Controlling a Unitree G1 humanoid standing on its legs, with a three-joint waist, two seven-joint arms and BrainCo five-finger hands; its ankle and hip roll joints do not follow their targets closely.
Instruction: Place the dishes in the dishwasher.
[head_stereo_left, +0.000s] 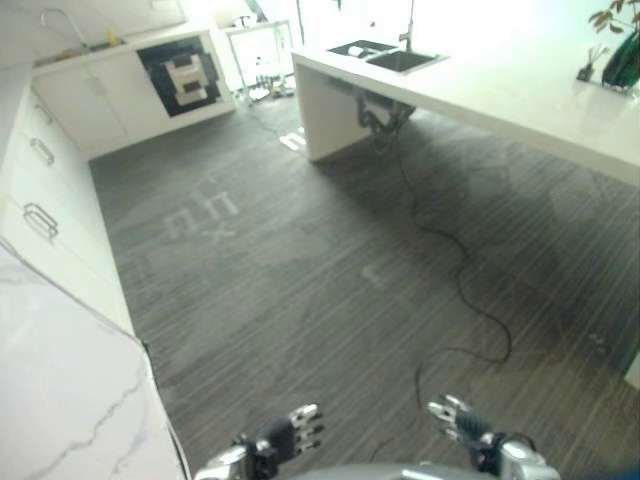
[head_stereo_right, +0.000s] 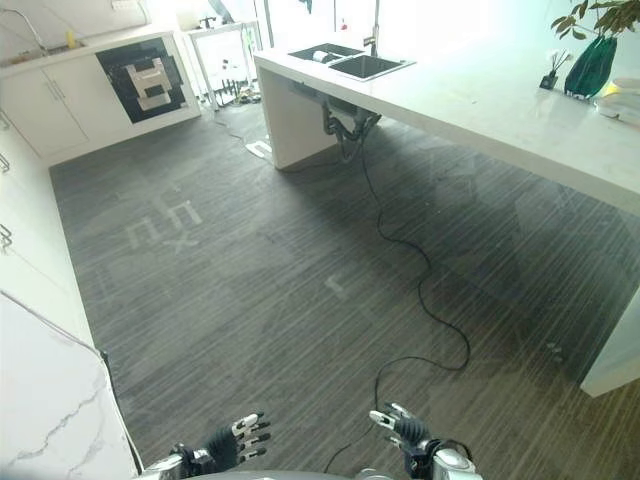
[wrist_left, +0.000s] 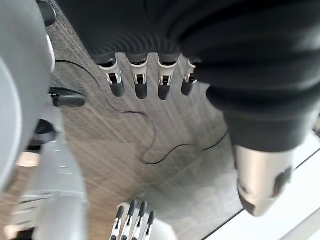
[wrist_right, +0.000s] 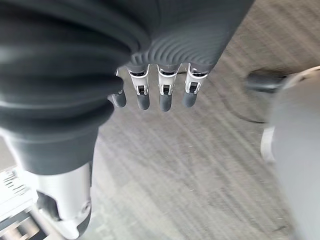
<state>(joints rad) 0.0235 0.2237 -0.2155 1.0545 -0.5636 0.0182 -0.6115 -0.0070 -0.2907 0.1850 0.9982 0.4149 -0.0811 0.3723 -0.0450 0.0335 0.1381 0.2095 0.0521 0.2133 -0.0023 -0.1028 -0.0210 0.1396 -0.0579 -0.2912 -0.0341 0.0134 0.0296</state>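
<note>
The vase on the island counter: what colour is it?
Dark green vase, holding a plant; clearest in the right eye view.

Kitchen, white island counter (head_stereo_right: 480, 100) with sink (head_stereo_right: 368, 66), handled cabinet drawers (head_stereo_left: 40, 180)

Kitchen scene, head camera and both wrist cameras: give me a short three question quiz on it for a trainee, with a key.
1. True or false: the left hand holds a dish.
2. The sink is set into: A) the long counter B) the floor C) the wall cabinets
3. Fill in: the green vase stands on the ___.

Key: 1 false, both it and the right hand are open and hold nothing; 2 A; 3 counter.
</note>
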